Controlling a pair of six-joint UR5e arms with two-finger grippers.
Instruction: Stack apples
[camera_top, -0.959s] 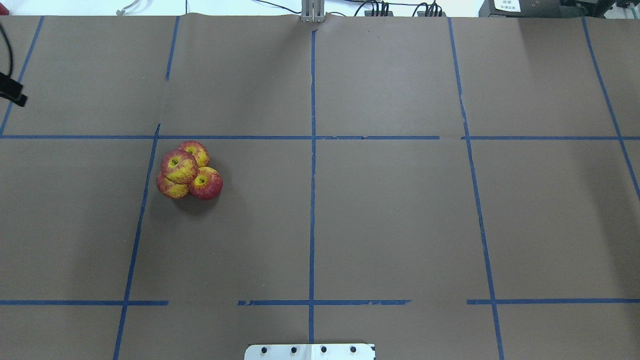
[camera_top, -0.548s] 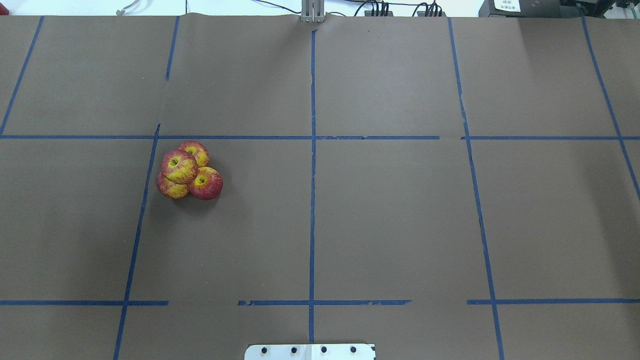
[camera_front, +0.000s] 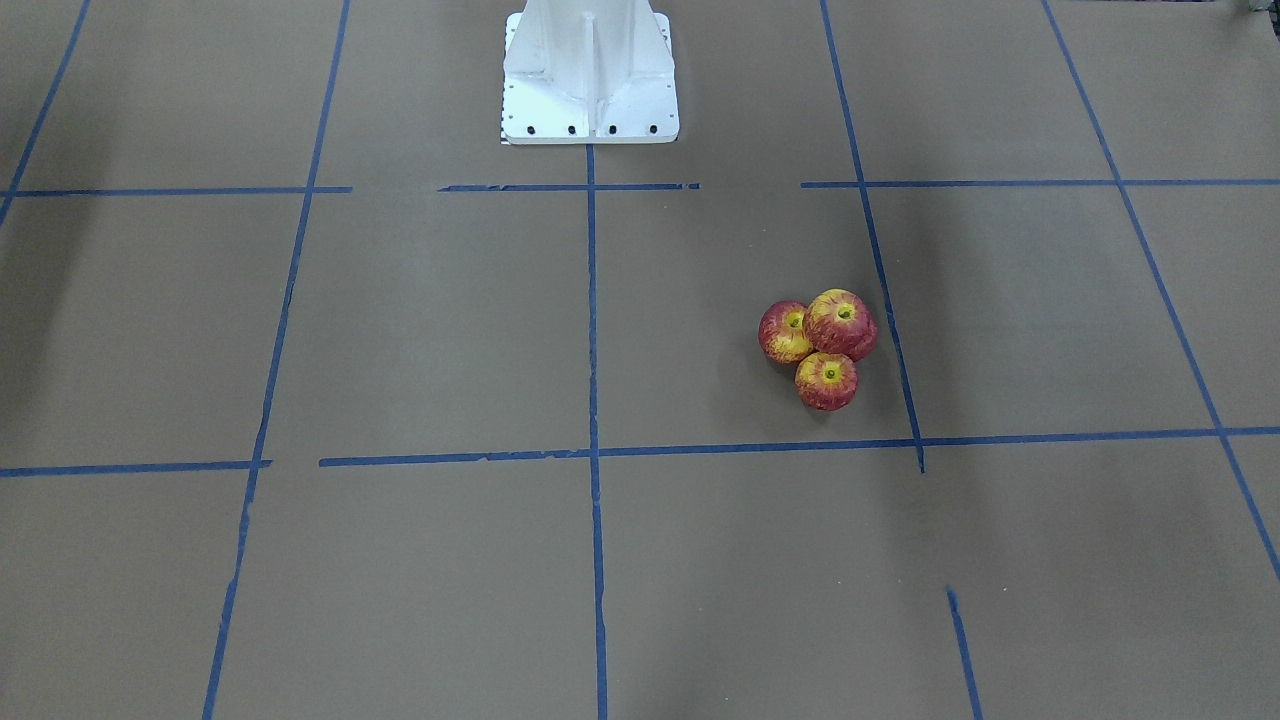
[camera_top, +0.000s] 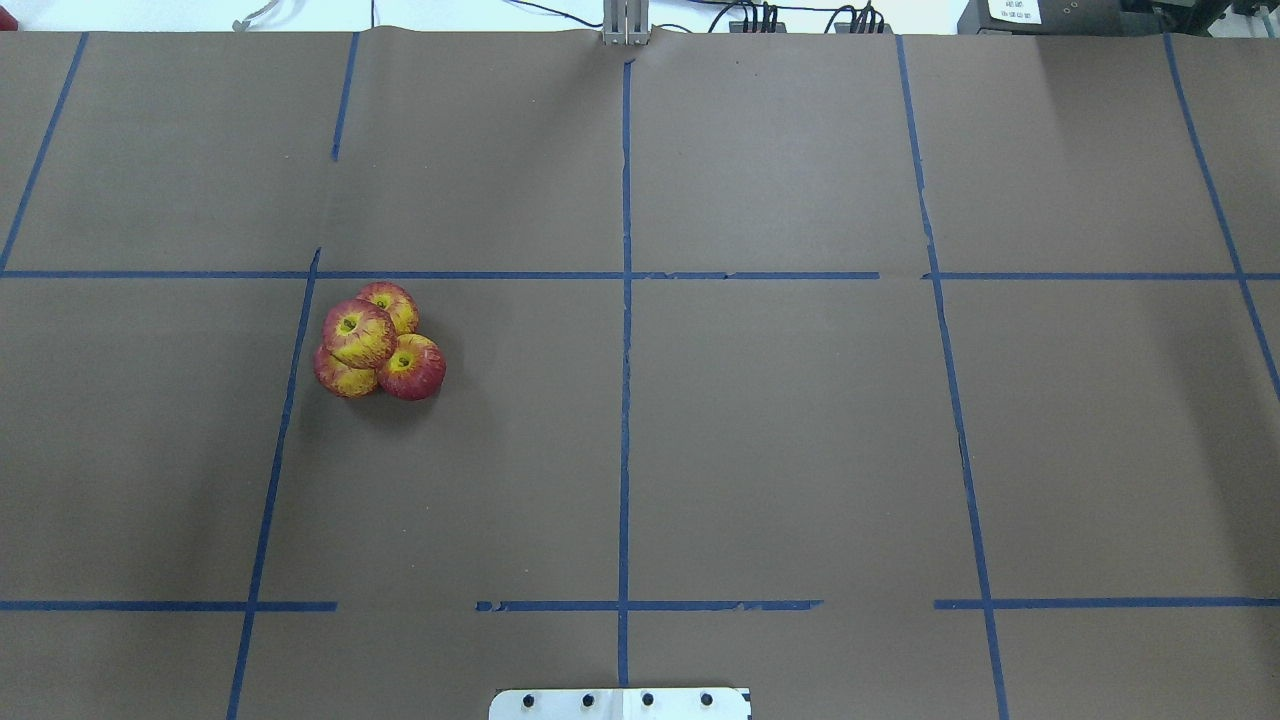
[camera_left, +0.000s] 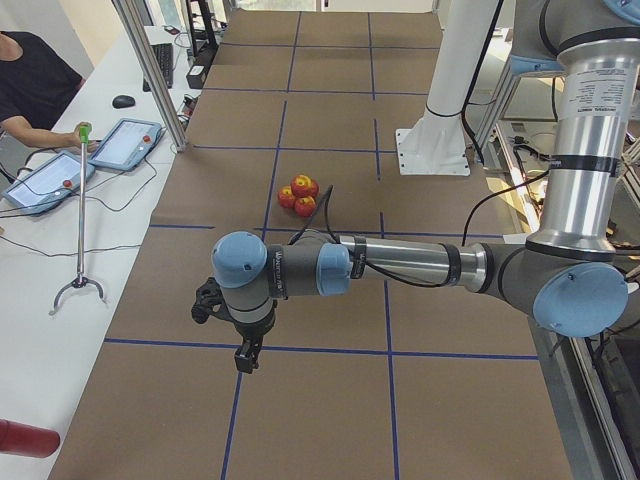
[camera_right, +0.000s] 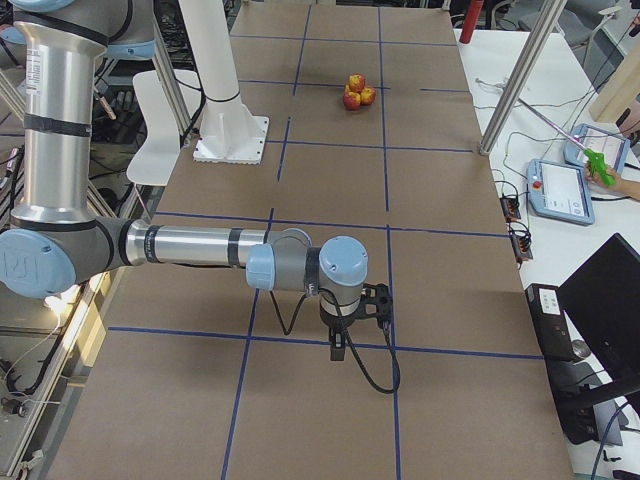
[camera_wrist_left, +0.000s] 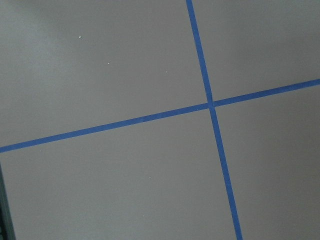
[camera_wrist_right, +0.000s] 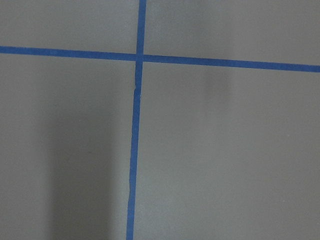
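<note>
Out of overhead view now, left end effector (camera_left: 244, 358) empty, open or closed unclear; apples (camera_top: 360, 333) piled, stems up.

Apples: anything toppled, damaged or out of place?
Nothing stands out. The apples sit in one tight pile on the table, the top apple resting on the others, none lying apart.

apples (camera_top: 360, 335) heaped touching, left claw (camera_left: 243, 356) and right claw (camera_right: 338, 345) well apart
</note>
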